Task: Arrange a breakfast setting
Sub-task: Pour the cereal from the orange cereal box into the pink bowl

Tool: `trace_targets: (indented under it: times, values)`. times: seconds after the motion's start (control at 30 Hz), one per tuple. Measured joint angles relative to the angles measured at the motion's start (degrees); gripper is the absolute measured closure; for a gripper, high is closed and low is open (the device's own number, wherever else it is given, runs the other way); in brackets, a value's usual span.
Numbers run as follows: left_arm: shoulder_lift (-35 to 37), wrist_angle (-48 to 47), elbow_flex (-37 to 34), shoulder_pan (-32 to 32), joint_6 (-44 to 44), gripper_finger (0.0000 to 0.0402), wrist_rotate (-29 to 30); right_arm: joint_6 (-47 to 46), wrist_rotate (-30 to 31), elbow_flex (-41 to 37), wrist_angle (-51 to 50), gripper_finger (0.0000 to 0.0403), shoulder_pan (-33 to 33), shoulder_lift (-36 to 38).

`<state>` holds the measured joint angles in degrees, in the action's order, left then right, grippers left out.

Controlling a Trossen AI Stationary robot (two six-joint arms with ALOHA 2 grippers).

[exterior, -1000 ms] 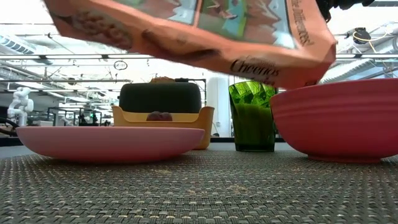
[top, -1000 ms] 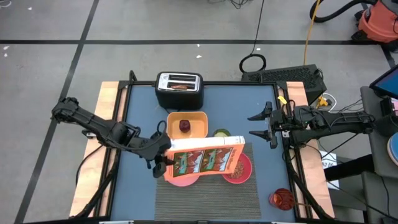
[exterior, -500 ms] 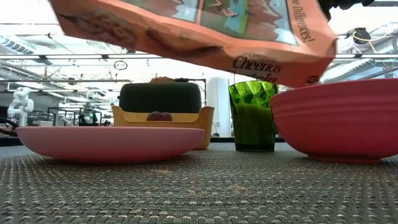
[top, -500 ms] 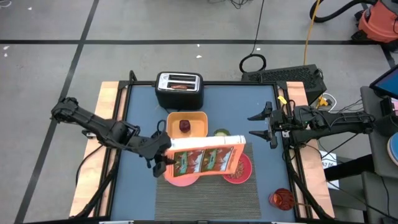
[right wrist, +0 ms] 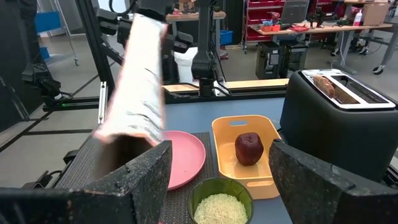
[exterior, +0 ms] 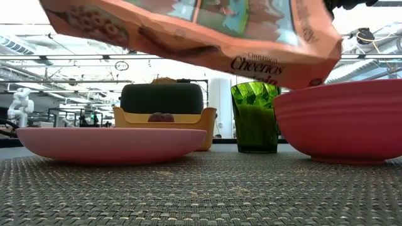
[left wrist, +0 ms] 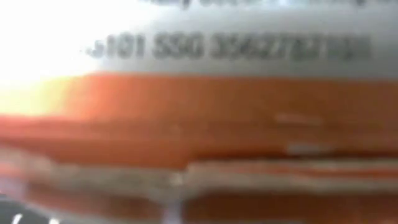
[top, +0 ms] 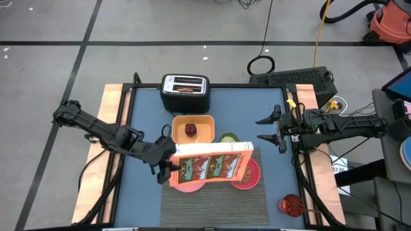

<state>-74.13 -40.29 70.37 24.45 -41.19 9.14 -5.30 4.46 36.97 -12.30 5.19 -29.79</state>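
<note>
My left gripper (top: 168,167) is shut on the orange-red cereal box (top: 213,163), which hangs over the pink plate (top: 186,185) and the pink bowl (top: 249,174). Both dishes rest on the dark ribbed placemat (top: 212,202). The small dark-red fruit (top: 191,130) lies in a yellow tray (top: 204,122) behind them. A brown toast slice (right wrist: 333,87) sticks out of the black toaster (top: 185,92). My right gripper (top: 268,128) waits open at the table's right side, level, holding nothing. My left gripper holds the cereal box by its left end (top: 174,165), coming from the table's left. The fingers themselves are hidden behind the box, which fills the left wrist view (left wrist: 199,124). The box is lifted clear, lengthwise across the table, its right end (exterior: 308,69) lower, just above the bowl.
A green cup (top: 228,137) with pale contents stands just behind the bowl. A red cup (top: 290,205) sits at the near right corner, off the mat. Bare blue table lies to the right of the tray and toaster.
The cereal box has rocked slightly in my left gripper. Its held left end has stayed at the same height, and its lower right end stays above the bowl.
</note>
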Motion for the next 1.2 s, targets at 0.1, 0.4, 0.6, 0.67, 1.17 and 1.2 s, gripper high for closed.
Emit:
trace_targets:
  times: [0.1, 0.4, 0.6, 0.67, 1.17, 1.2]
  values:
    - [0.0, 0.32, 0.0, 0.62, 0.18, 0.0215, 2.44, 0.0, 0.01, 0.0, 0.0, 0.0145, 0.0, 0.01]
    - [0.42, 0.62, 0.0, 0.5, -0.86, 0.0215, 1.6, 0.0, -0.01, 0.0, 0.0, 0.0145, 0.0, -0.01]
    - [0.35, 0.6, -0.01, 0.69, -0.48, 0.0215, 2.3, 0.0, -0.02, 0.0, 0.01, 0.0145, 0.0, -0.01]
    - [0.35, 0.18, -0.02, 0.41, -1.18, 0.0215, 0.2, 0.0, -0.01, 0.0, 0.01, 0.0145, 0.0, 0.01]
    - [0.33, 0.02, -0.02, -0.26, -1.09, 0.0215, -1.49, 0.0, 0.0, 0.0, 0.03, 0.0145, 0.0, 0.0]
    - [0.33, 0.05, -0.01, -0.22, -0.78, 0.0215, -0.62, 0.0, 0.01, 0.0, 0.03, 0.0145, 0.0, -0.01]
